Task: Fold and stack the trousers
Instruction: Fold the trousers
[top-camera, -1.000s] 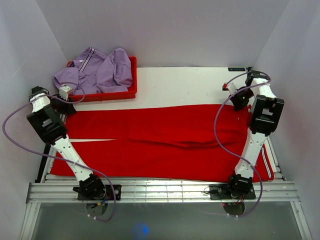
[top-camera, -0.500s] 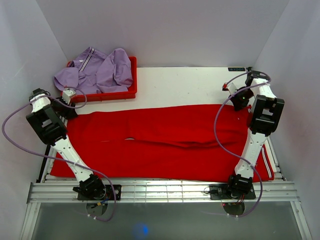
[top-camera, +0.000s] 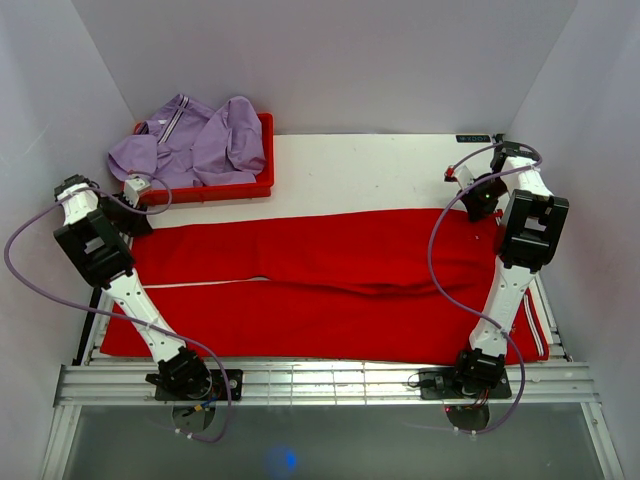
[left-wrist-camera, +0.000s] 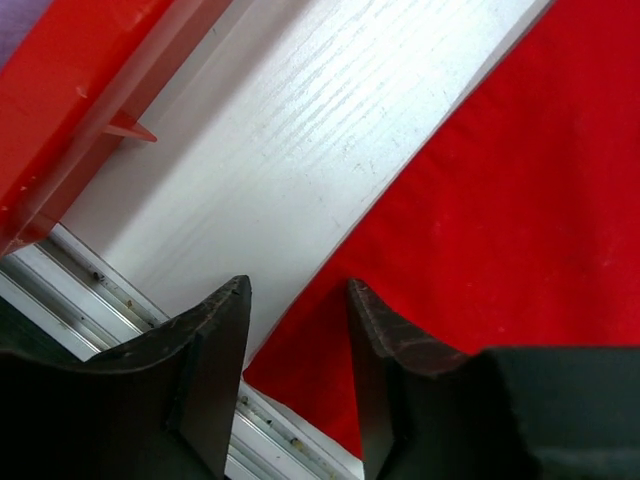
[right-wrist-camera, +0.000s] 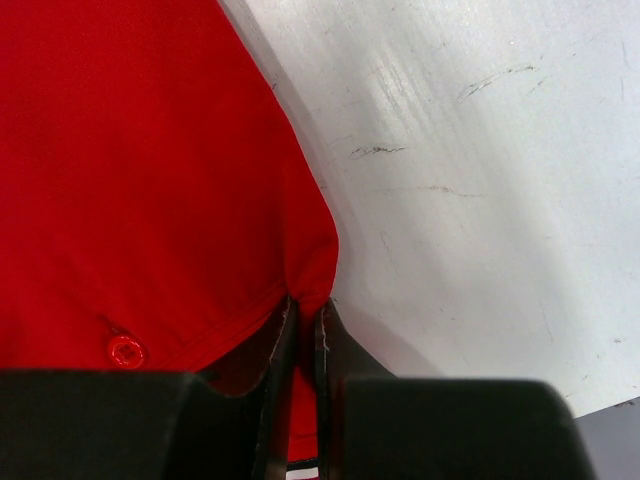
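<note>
Red cloth is pinched tight in the right gripper (right-wrist-camera: 305, 312), its jaws closed on the far right corner of the trousers (top-camera: 340, 270). Over on the left, the left gripper (left-wrist-camera: 298, 290) stands parted above the far left corner, not gripping it. The white wedge that split the cloth at the left a second ago is now just a thin slit. The trousers lie flat, stretched left to right across the white table (top-camera: 370, 170), with a long ridge through the middle. Far left, a red bin (top-camera: 215, 190) holds a crumpled purple garment (top-camera: 195, 140).
</note>
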